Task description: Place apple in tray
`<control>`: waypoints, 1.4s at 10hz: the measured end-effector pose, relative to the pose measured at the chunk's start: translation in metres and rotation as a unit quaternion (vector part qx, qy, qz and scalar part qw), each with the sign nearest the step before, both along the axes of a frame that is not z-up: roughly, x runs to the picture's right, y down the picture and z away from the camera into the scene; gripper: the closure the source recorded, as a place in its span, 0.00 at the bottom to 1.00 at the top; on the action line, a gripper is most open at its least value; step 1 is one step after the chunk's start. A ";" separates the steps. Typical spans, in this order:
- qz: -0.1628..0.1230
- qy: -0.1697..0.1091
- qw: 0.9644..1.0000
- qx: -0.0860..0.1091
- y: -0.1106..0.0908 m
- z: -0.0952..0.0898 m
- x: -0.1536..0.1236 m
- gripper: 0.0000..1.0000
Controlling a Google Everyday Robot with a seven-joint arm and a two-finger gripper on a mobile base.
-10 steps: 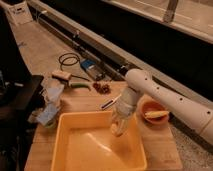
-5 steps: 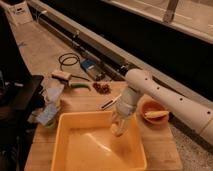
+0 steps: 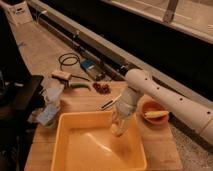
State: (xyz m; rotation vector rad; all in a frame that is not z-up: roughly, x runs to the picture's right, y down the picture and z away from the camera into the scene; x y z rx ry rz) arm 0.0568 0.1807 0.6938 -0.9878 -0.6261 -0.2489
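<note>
The tray (image 3: 64,146) is a large yellow tub on the wooden table, in the lower middle of the camera view. My gripper (image 3: 119,129) hangs from the white arm (image 3: 150,89) and points down inside the tray, near its far right wall, well above the floor. The apple does not show as a separate thing; I cannot tell whether it sits in the gripper. The rest of the tray's floor is bare.
An orange bowl (image 3: 148,107) with a yellow item in it stands right of the tray. Dark red grapes (image 3: 102,88), a green item (image 3: 79,86) and a dark utensil (image 3: 109,104) lie behind the tray. Crumpled packets (image 3: 50,107) lie at its left. A cable (image 3: 70,60) lies on the floor.
</note>
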 end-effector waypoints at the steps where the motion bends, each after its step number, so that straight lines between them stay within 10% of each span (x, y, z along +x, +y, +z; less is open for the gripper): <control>1: -0.002 0.002 1.000 0.001 0.001 0.000 0.001 0.71; 11: -0.020 0.012 1.000 0.009 -0.001 -0.005 0.000 0.83; 14: -0.024 0.014 1.000 0.009 0.000 -0.003 -0.002 0.61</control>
